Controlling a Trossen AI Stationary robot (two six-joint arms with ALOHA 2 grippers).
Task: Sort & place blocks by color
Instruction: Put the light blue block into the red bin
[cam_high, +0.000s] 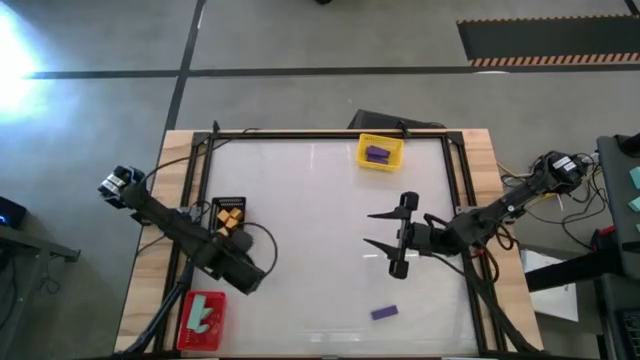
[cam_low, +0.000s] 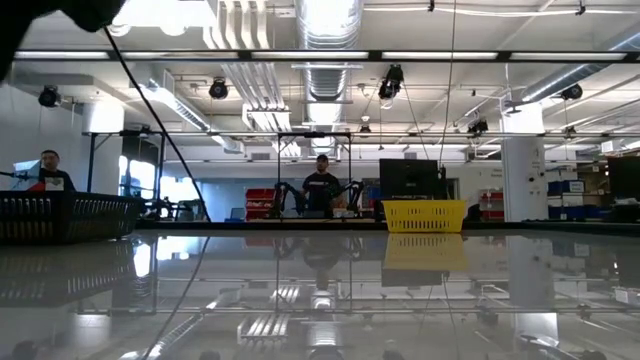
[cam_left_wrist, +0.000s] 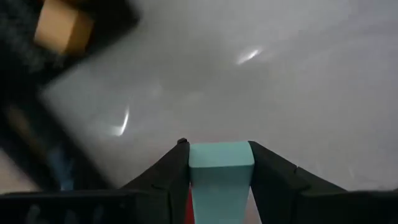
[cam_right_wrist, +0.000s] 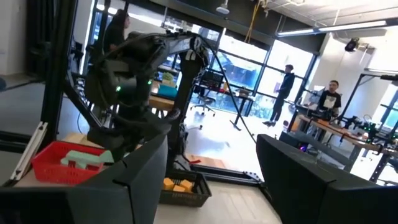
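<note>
- The left gripper (cam_left_wrist: 221, 180) is closed on a mint-teal bar-shaped block (cam_left_wrist: 221, 177); the block sits between the two dark fingers (cam_left_wrist: 165, 180) and touches both of them.
- In the high view this left gripper (cam_high: 243, 275) hangs at the near left part of the white table top (cam_high: 320, 220), just beside the red rectangular tray (cam_high: 184, 325), which holds mint-teal blocks (cam_high: 203, 314).
- A loose purple bar-shaped block (cam_high: 384, 313) lies on the table near the front edge, apart from both grippers and closer to the right one.
- The right gripper (cam_high: 378, 229) is in the middle right area with its jaws spread wide and nothing between them.
- The black rectangular tray (cam_high: 228, 203) with orange cube blocks (cam_high: 231, 219) stands at the left side, just behind the left arm.
- The yellow rectangular tray (cam_high: 363, 155) stands at the far edge and holds a purple block (cam_high: 377, 154).
- In the low view, people (cam_low: 321, 185) are seen in the room beyond the table.
</note>
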